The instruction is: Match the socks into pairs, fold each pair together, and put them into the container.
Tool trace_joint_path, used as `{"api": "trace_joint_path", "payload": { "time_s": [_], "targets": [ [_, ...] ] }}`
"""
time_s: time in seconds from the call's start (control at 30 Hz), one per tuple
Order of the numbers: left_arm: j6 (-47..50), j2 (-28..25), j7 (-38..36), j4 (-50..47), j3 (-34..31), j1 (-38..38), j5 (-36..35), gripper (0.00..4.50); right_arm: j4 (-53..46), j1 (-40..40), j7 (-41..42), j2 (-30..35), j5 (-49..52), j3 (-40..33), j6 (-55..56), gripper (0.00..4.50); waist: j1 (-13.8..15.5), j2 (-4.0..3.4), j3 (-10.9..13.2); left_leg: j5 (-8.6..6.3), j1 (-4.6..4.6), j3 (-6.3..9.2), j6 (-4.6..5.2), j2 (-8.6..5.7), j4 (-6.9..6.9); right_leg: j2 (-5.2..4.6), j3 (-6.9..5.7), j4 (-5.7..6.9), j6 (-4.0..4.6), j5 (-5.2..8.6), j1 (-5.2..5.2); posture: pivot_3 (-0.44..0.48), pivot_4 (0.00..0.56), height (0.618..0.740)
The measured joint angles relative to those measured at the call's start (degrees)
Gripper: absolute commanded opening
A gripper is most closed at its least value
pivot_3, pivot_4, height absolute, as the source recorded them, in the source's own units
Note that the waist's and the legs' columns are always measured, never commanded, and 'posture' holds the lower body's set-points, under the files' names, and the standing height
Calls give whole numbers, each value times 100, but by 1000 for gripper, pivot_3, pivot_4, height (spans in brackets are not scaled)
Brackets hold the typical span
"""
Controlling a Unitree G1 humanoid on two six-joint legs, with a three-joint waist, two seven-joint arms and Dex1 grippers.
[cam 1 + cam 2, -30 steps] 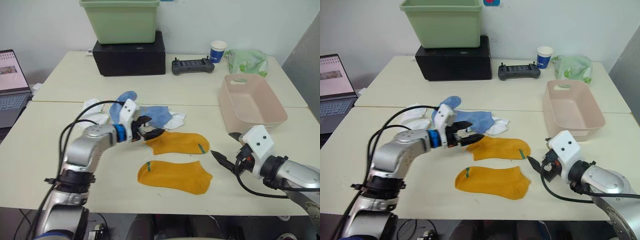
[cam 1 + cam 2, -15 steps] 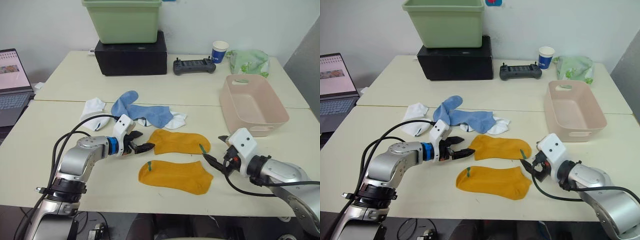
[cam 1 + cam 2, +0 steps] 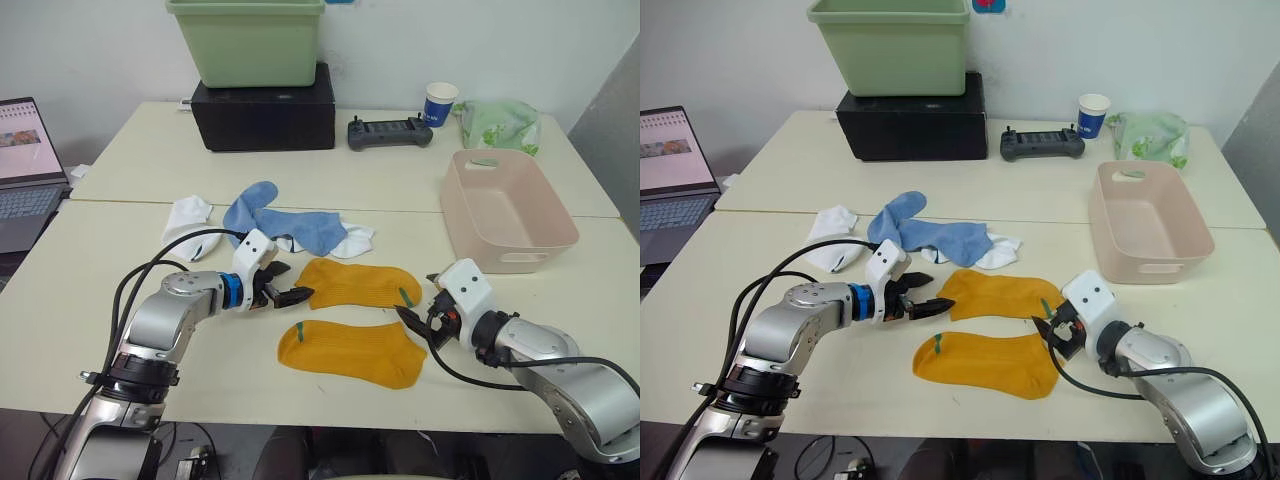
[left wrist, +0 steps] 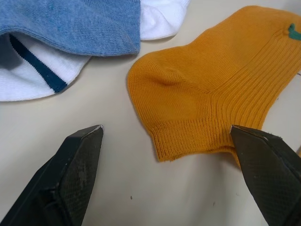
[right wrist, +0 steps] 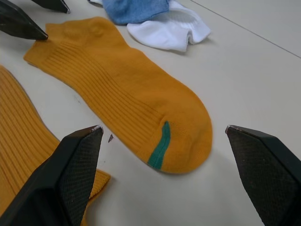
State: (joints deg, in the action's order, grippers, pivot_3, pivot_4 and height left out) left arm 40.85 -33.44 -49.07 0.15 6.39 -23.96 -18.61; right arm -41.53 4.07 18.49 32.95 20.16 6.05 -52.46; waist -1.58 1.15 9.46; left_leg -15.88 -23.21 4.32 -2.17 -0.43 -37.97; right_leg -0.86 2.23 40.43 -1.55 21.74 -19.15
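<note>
Two mustard-orange ribbed ankle socks lie flat at centre-bottom of the head view on the pale bench (image 3: 60, 330). The upper orange sock (image 3: 355, 284) has its cuff end toward the left tool (image 3: 287, 290), whose fingers are spread wide w/ the cuff edge between them; in the left wrist view one fingertip (image 4: 77, 165) sits on bare bench, the other beside the cuff. Not gripping yet.

Right tool (image 3: 416, 322) is at the toe end of the same sock, fingers wide apart, low over the bench; the sock's green mark lies between them in the right wrist view. Lower orange sock (image 3: 350, 352) is just below, cuff near the right tool.

Light blue socks (image 3: 285, 222) are heaped above the orange ones, centre-left, overlapping a white sock (image 3: 352, 241); another white sock (image 3: 187, 213) lies farther left.

Pale pink rectangular plastic tub (image 3: 507, 212) stands at right-centre, well apart from both tools.
</note>
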Motion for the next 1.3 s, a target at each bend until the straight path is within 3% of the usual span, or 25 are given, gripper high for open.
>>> {"api": "trace_joint_path", "payload": {
  "time_s": [0.2, 0.3, 0.4, 0.73, 0.83, 1.3],
  "targets": [
    [79, 52, 13, -1, 115, -77, 115, 4466, 450, 164, -8, -183, -115, 39, -97, 4500, 15, -7, -5, 0, 3, -1, 0, -2, 0, -2, 0, 0, 0, 0, 4, 0, 150, 725],
    [80, 98, 25, 36, 169, -141, 208, 3883, 767, 172, 16, -207, -169, 131, -93, 4500, 16, -13, -8, 0, 6, -2, 0, -4, -1, -4, 1, 0, 0, 0, 5, 0, 150, 725],
    [80, 140, 94, 76, 169, -162, 268, 2993, 1045, 182, 26, -328, -255, 235, -59, 4500, 9, -16, -10, 0, 7, -4, 1, -4, 0, -4, 3, 1, 0, 0, 5, 0, 150, 725],
    [84, 182, 94, -52, 215, -29, 360, 65, 1241, 339, 163, -423, -328, 321, 34, 1171, -7, -18, -13, -1, 16, -6, 1, -2, 2, -4, 5, 1, 0, 0, 9, 0, 150, 725],
    [49, 214, 98, -55, 213, -4, 360, 0, 1233, 339, 233, -404, -336, 357, 52, 96, -5, -18, -14, -1, 16, -5, 1, -2, 2, -4, 5, 3, 0, 0, 9, 0, 150, 725],
    [-104, 242, 136, 13, 153, -14, 352, 0, 742, 210, 519, 102, -561, 526, 204, 38, 4, -18, -13, -1, 14, -4, 1, -2, 2, -4, 3, 2, 0, 0, 8, 0, 150, 725]
  ]
}}
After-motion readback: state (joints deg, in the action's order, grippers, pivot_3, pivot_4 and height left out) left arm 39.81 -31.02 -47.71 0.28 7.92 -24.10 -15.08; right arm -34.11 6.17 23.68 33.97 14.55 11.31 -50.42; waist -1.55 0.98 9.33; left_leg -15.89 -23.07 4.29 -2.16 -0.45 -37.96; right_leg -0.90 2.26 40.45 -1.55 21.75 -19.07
